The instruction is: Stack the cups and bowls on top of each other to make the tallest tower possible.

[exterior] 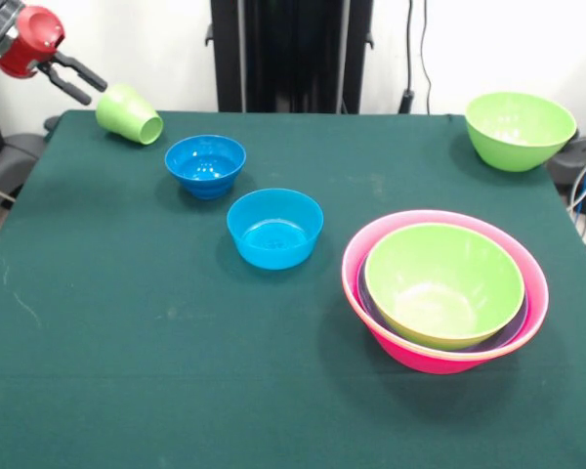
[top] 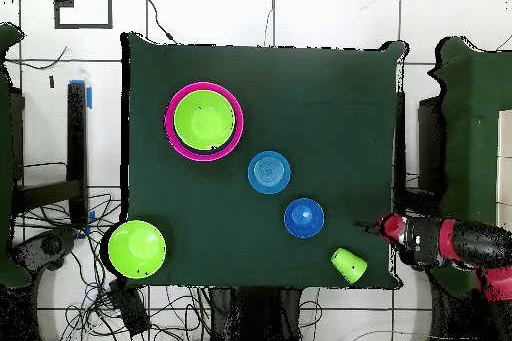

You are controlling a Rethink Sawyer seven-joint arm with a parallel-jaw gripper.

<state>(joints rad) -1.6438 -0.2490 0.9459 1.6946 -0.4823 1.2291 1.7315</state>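
Observation:
A light-green cup lies on its side at the table's far left corner, base toward the middle; it also shows in the overhead view. My gripper hangs just left of it, open and empty, one fingertip close to the cup's mouth; overhead it is at the table's right edge. The tower is a big pink bowl holding a purple bowl and a green bowl, near right; overhead, the pink rim shows. Two small blue bowls stand apart mid-table. The orange tumbler is out of view.
A second green bowl stands alone at the far right corner, in the overhead view at the lower left. The dark green cloth covers the table. The black pedestal rises behind the far edge.

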